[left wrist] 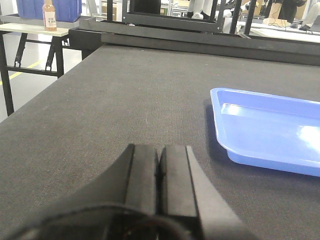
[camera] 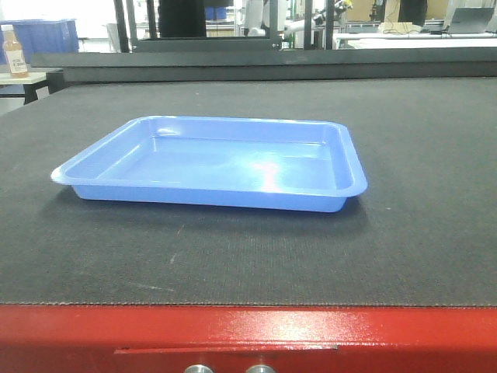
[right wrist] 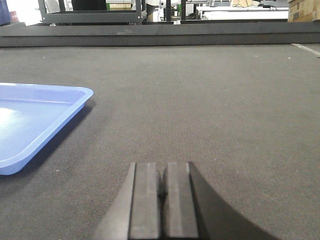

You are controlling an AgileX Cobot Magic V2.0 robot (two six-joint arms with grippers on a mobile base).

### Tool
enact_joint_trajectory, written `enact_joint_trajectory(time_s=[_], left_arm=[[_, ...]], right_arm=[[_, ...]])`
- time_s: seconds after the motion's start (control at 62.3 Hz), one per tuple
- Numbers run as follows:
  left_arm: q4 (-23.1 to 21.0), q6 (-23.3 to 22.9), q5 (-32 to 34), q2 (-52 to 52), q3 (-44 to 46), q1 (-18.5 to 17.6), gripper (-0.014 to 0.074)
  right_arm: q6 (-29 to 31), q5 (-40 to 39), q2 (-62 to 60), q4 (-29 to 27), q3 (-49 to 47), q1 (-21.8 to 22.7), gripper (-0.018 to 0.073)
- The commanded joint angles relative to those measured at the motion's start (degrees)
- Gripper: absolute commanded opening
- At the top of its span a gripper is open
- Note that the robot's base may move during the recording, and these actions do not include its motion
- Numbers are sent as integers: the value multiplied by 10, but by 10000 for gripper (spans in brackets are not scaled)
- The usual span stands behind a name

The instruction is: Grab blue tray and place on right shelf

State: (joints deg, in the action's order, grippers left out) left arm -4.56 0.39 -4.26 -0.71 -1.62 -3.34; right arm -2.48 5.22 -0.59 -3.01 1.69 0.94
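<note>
The blue tray [camera: 210,163] sits flat and empty in the middle of the dark mat [camera: 419,233], a little back from the table's red front edge [camera: 311,334], and nothing is touching it. It's a shallow rectangle of glossy light-blue plastic with rounded corners and a thin rim flaring outward, and the overhead lights glare off its floor.

The left gripper [left wrist: 159,170] hangs low over the mat with the tray off to its right. Its black pads are pressed together with nothing between them. It's the same on the other side: the right gripper [right wrist: 162,185] is clenched on nothing, with the tray off to its left. Both are well apart from the rim.

Here's the danger as I read it. That rim is thin and slick, so a pinch at one corner could let the tray twist or slide out. The walls slope too, so jaws closing low might simply ride up and off. The mat looks coarse and grippy, so a nudge would probably drag the tray rather than glide it.

The shelf isn't visible in any view, so the route there can't be judged. Far back on the left, a small bottle [camera: 13,50] stands on a side table in front of darker blue bins [camera: 46,35].
</note>
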Motion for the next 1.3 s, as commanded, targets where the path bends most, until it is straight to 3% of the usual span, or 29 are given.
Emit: enact_joint_trajectory(time_s=[0.0,0.674,0.803,0.899,0.963,1.059,1.172,1.284], left_arm=[[-4,0,49,-8,-17,-3,-48],[-4,0,67,-8,-17,-3,-48],[-10,0,105,-2,2,-3,-48],[17,1,31,24,95,-3,-46],[50,1,-46,59,176,-4,-25],[59,1,-124,138,299,-4,99],[58,1,-160,229,380,-4,318],[57,1,-174,305,424,-4,396]], right_arm=[[5,-47,-12,2,-13,0,51],[5,-49,-12,2,-13,0,51],[2,-107,-12,-15,-18,0,51],[2,-104,-12,-17,-75,0,55],[2,-52,-3,-17,-135,0,103],[2,4,30,-17,-210,0,281],[2,13,91,-17,-256,0,485],[2,13,161,-17,-289,0,557]])
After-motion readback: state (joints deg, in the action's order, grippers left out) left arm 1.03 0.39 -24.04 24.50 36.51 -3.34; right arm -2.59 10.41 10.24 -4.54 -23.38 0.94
